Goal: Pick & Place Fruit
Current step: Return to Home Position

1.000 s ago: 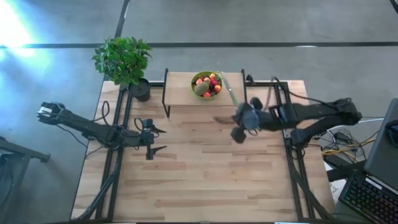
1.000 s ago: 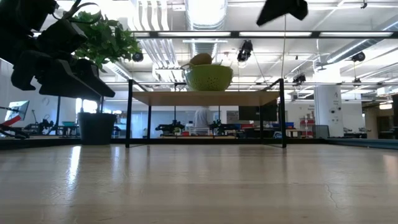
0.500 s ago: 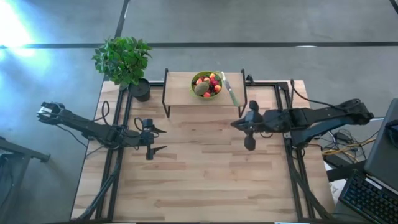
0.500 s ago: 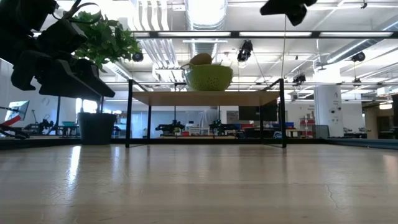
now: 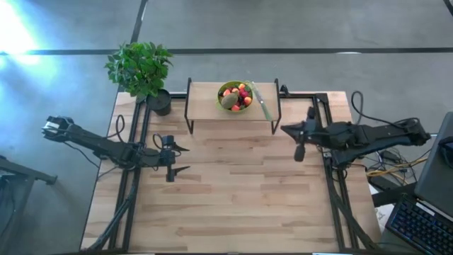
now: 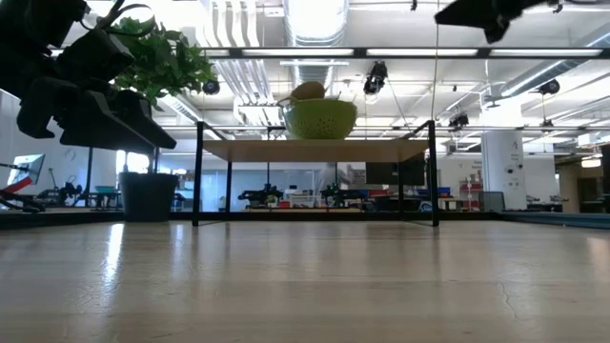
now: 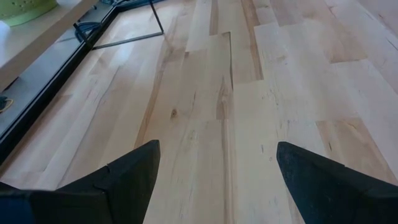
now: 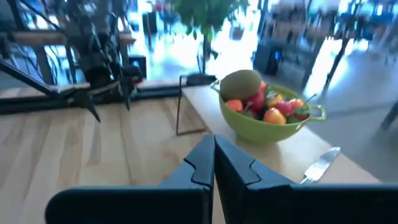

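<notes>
Right gripper (image 8: 214, 148): fingers pressed together, holding nothing, above the table's (image 5: 233, 191) right side. Left gripper (image 7: 217, 180): spread wide, empty. Fruit (image 5: 236, 97) heaped in one green bowl (image 8: 261, 132) on the shelf (image 5: 204, 103): one kiwi (image 8: 241, 83) (small pieces overlap, uncountable). One knife (image 5: 260, 101) lies just beside the bowl.

The right gripper (image 5: 287, 129) has drawn back from the front of the light wooden shelf on black metal legs (image 5: 212, 106). It was in front of the shelf's right end and is now out past the shelf's right leg, nearer the pale wood bench's (image 5: 233, 191) right edge. Its arm has drawn in and folded.
</notes>
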You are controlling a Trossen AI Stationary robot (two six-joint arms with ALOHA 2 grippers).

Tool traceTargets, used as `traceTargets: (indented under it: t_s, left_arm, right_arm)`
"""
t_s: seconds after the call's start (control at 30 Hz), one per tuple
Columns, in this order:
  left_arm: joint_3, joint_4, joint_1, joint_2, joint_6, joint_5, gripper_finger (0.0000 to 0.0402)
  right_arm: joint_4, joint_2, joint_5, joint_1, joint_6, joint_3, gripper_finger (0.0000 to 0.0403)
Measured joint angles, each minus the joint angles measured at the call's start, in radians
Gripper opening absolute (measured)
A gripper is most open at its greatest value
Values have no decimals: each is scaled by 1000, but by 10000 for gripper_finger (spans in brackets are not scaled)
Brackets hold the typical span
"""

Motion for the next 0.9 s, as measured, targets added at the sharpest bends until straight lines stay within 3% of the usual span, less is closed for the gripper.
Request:
traceTargets:
  t_s: [0.37, 0.47, 0.9]
  left_arm:
    - [0, 0, 0, 0, 0, 0, 328]
    - [0, 0, 0, 0, 0, 0, 328]
    - [0, -1, 0, 0, 0, 0, 328]
  right_arm:
    - [260, -355, -61, 1, -99, -386, 8]
    - [283, -414, -117, 1, -132, -436, 8]
    - [285, -500, -152, 1, -90, -512, 9]
